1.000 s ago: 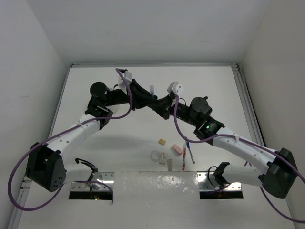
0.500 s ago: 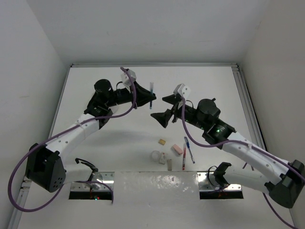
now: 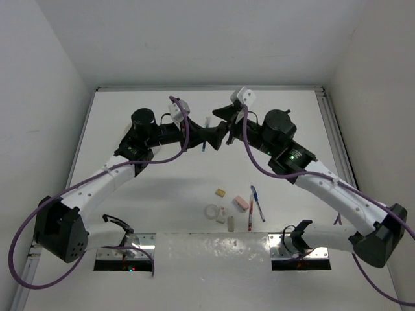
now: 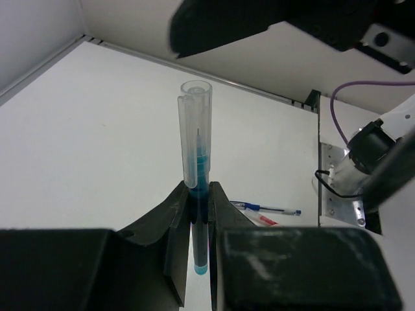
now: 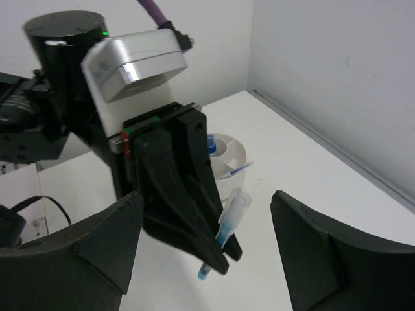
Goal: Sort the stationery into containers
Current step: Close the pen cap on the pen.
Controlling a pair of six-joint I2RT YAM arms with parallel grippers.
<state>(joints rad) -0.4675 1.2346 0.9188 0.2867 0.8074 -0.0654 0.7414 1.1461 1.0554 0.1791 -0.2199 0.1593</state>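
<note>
Clamping a clear-capped blue pen [image 4: 194,142] in my clenched left gripper [image 4: 198,194]; my right gripper [image 5: 204,201] gapes released just beside it, the round white divided tub [image 5: 238,148] partly hidden behind.

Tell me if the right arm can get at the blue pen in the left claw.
Probably yes: the right claw is open and faces the blue pen, whose capped end sticks clear of the shut left claw, nothing between them.

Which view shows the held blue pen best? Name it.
Left wrist: the blue pen stands large and sharp, clear cap on, clamped in the left gripper. Right wrist shows it smaller, against that gripper's finger; top external shows only a thin sliver.
</note>
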